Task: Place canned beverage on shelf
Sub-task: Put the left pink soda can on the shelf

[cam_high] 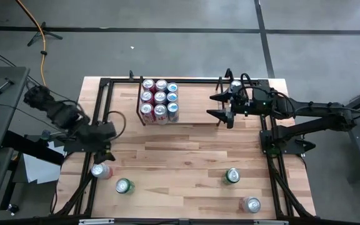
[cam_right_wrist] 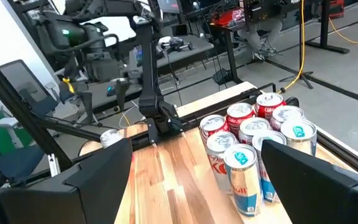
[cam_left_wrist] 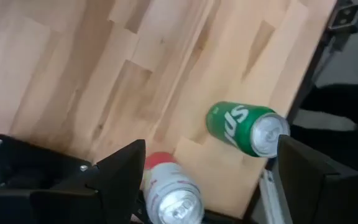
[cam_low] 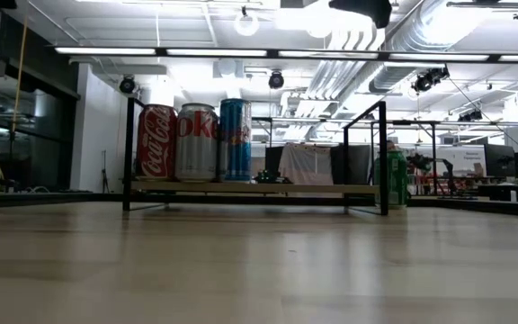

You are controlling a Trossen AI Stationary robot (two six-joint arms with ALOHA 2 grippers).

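The shelf [cam_high: 195, 120], a black rod rack on a light wood base, stands at the table's far middle. Several cans [cam_high: 160, 100] stand packed at its left end, also in the right wrist view [cam_right_wrist: 253, 146] and the low view [cam_low: 192, 142]. My right gripper [cam_high: 220, 105] hangs open over the shelf's right end, nothing between its fingers. My left gripper [cam_high: 102, 150] is open near the table's left edge, pointing steeply down, above a red-and-white can [cam_left_wrist: 169, 194] standing on the table. A green can [cam_left_wrist: 244, 127] stands just in front of it, to the right.
More loose cans stand on the near half of the table: a green one [cam_high: 232, 175] right of the middle and a silver one [cam_high: 252, 204] near the front right. A black frame [cam_high: 269, 150] edges the table. Bare wood lies between the shelf and the loose cans.
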